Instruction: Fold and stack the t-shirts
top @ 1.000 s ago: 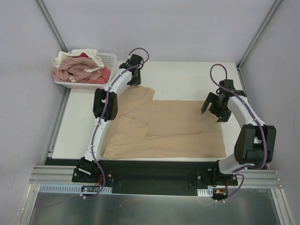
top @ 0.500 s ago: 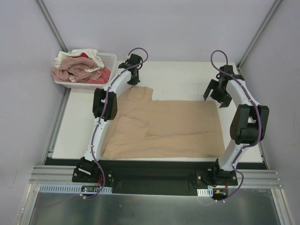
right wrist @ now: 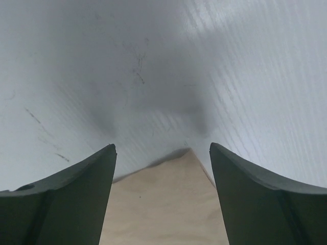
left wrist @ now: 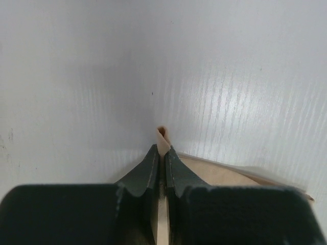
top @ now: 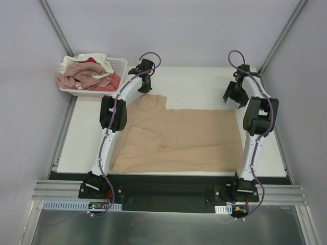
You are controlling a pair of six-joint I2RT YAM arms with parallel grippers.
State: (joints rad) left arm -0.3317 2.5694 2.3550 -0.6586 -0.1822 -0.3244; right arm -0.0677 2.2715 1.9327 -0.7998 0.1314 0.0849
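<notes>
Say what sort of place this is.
Probably a robot lab cell: a white table boxed in by grey panels, a left arm and right arm mounted at its near edge, a tan t-shirt spread flat, a white lattice basket of crumpled shirts.

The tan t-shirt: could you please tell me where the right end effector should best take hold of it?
At the tan t-shirt's far right corner, coming from above: that corner lies flat, pointing between the open right end effector's fingers, and the left end effector pinches the far left edge.
</notes>
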